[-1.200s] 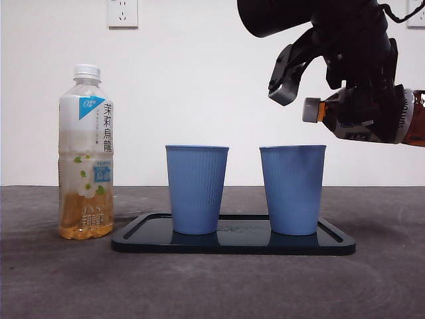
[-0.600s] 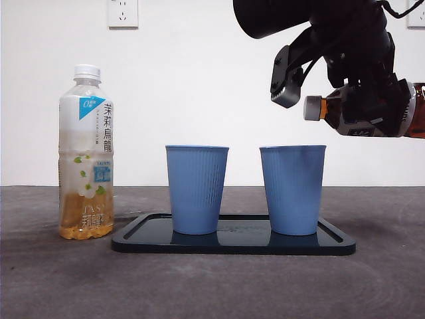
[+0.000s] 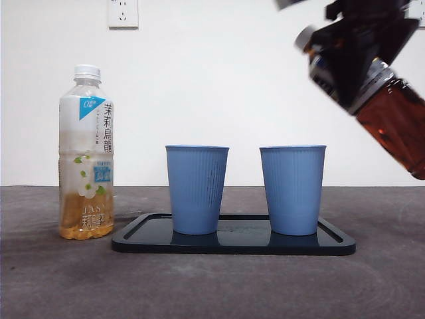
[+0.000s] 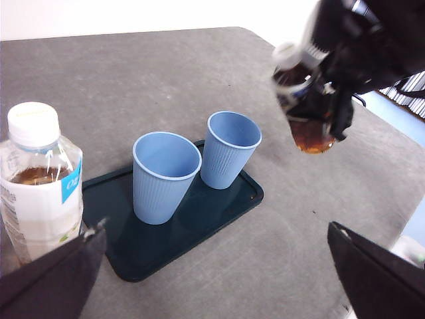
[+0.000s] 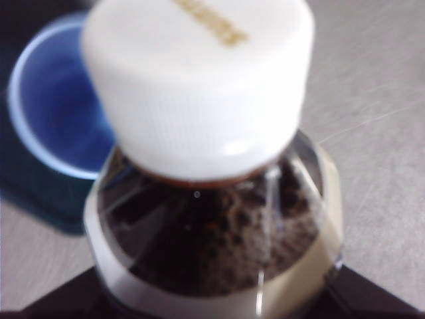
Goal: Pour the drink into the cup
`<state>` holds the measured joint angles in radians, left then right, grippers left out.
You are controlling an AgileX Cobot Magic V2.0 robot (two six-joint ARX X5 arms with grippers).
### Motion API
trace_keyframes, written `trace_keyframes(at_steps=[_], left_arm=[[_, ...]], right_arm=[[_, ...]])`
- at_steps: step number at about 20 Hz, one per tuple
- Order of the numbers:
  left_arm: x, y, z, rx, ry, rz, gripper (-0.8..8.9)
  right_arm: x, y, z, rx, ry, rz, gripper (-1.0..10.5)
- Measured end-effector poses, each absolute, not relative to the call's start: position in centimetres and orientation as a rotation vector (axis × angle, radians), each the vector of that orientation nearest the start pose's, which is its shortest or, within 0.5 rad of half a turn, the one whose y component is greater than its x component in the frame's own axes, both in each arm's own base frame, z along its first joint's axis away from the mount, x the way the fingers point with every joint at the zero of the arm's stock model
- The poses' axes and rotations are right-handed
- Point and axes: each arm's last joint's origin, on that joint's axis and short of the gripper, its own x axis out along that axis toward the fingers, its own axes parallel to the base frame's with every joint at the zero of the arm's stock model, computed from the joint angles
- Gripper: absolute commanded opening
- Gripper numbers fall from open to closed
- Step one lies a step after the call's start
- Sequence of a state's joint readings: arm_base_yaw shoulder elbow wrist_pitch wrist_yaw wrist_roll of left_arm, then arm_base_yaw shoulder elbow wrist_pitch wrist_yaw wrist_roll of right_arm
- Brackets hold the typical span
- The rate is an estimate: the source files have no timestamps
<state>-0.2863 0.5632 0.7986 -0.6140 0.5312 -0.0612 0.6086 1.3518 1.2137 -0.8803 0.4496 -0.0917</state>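
Grey table [image 3: 53,279]: tray [image 3: 232,243], 2 cups [image 3: 196,189], tea bottle [image 3: 86,156] left.

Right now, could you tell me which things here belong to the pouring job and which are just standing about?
In the job:
- brown drink bottle, capped, held tilted by the right gripper
- blue cup nearest it

Standing about:
- other blue cup
- dark tray
- pale tea bottle
- left gripper, open
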Motion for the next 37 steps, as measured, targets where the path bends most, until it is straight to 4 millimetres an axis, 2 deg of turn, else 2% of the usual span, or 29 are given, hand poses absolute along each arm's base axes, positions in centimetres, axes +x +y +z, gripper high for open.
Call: trace_keyframes(at_steps=[5,8,14,16,23,29,32,34,37], left_arm=[[10.2,-4.5,32.4,-0.107,0.431,-0.793,5.31],[10.3,-4.6,32.3,-0.108,0.437,-0.793,5.31],[10.5,-4.6,32.2,-0.109,0.451,-0.791,5.31],[10.7,-4.7,32.2,-0.11,0.456,-0.791,5.31],[11.5,-4.9,31.8,-0.114,0.495,-0.787,5.31],[12.0,-5.0,31.6,-0.117,0.517,-0.785,5.31],[12.1,-5.1,31.5,-0.117,0.521,-0.785,5.31],[12.1,-5.1,31.5,-0.117,0.521,-0.785,5.31],[12.1,-5.1,31.5,-0.117,0.521,-0.785,5.31]], right_arm=[[19.4,9.8,28.8,-0.404,0.75,0.156,2.2],[18.4,8.1,27.5,-0.243,0.594,0.15,2.2],[19.1,6.2,21.5,-0.025,0.437,0.185,2.2],[19.6,5.9,20.6,0.003,0.414,0.19,2.2],[21.4,5.4,19.8,0.043,0.387,0.213,2.2],[21.8,5.4,19.7,0.053,0.384,0.219,2.3],[21.8,5.4,19.7,0.055,0.384,0.224,3.6],[21.9,5.4,19.8,0.057,0.376,0.22,4.0],[22.1,5.5,20.7,0.061,0.34,0.223,5.0]])
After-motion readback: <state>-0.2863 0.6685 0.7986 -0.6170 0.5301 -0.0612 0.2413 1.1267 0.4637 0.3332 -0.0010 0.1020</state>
